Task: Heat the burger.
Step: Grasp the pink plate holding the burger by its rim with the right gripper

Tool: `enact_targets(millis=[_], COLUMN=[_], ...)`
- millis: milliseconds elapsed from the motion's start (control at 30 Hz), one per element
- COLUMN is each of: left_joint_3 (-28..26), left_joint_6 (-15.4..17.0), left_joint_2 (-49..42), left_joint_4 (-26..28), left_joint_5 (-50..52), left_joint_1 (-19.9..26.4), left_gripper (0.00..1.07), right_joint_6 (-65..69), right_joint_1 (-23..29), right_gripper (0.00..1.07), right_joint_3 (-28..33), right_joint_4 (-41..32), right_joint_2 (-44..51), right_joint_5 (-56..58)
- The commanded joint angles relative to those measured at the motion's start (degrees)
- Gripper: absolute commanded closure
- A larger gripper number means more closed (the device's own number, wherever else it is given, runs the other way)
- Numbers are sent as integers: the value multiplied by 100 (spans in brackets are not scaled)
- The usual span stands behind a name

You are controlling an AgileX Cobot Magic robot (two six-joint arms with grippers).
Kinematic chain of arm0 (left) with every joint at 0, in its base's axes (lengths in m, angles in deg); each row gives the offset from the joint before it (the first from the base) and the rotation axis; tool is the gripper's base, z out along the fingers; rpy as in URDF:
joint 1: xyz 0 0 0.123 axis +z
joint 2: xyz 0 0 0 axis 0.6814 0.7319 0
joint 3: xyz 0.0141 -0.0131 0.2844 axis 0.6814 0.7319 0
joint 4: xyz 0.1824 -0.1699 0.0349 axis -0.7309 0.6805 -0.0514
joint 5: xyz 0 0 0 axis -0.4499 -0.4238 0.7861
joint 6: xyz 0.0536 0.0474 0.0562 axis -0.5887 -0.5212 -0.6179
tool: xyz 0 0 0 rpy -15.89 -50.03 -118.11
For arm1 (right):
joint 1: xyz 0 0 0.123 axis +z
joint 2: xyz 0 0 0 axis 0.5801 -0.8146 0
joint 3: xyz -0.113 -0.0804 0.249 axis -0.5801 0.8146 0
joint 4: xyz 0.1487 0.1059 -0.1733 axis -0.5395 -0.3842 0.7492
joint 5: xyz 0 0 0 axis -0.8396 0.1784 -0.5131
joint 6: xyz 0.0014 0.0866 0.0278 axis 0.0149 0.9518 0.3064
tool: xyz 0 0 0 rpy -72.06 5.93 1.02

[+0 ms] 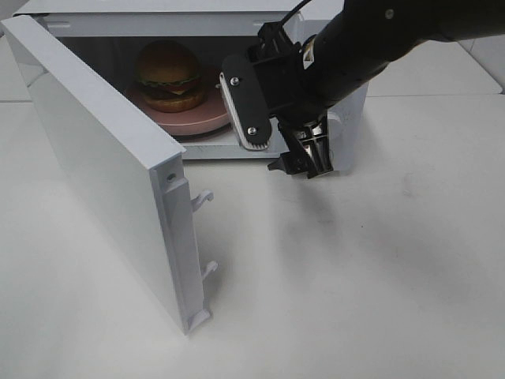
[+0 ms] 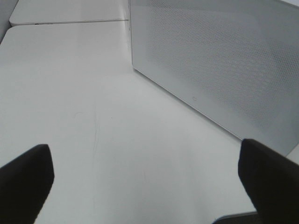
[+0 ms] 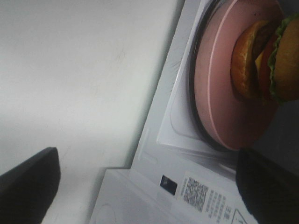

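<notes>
Burger (image 1: pixel 168 75): upright, bun on top, centred on pink plate (image 1: pixel 207 120) inside microwave (image 1: pixel 158 8) cavity. Already loaded; heating not yet possible w/ door open (judgement).
Plate: lies flat on cavity floor; a dark ring shows under its rim in R wrist view. Central seating prob. lets the load turn w/o touching the walls.
Microwave: white unit on table (image 1: pixel 355 276), cavity mouth facing the front.
Door (image 1: pixel 102 181): swung wide to the left side of the exterior view. Two latch hooks (image 1: pixel 203 197) stand exposed on its free edge. Reaching into the cavity looks like the step in hand.
R gripper (image 1: pixel 296 170): just outside cavity mouth at the oven's right front corner, pointing down at table. Jaws wide, nothing between them.
L gripper (image 2: pixel 147 182): jaws wide, empty, well above table near the door's meshed panel. Placement suits a push on the door (judgement).
Hidden/unclear: L arm absent from exterior view. R arm covers the oven's right front, so controls can't be seen. Cavity rear is dark. Fingers cut off at frame edges in both wrist views. QR label (image 3: pixel 196 193): text too small to read.
</notes>
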Motion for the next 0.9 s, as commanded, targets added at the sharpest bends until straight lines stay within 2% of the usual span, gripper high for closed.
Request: enact_targets(millis=[33,400,700,900], left_joint_3=[17,17,17,17], left_joint_6=[0,0,0,0], left_joint_2=[-115,-115,-115,-115], left_joint_4=[29,29,29,29], left_joint_5=[63,63,63,63], left_joint_1=[17,17,17,17], left_gripper=[6,6,6,6], right_joint_6=[206,636,1473,1730], right_joint_1=[40,86,86,86], right_gripper=[11,13,14,15], right_joint_3=[-201,-1049,-1765,-2172], right_joint_4=[17,40,647,785], right_joint_2=[-183,-985,-1679,-2074], right_joint_5=[-34,-57,-11,74])
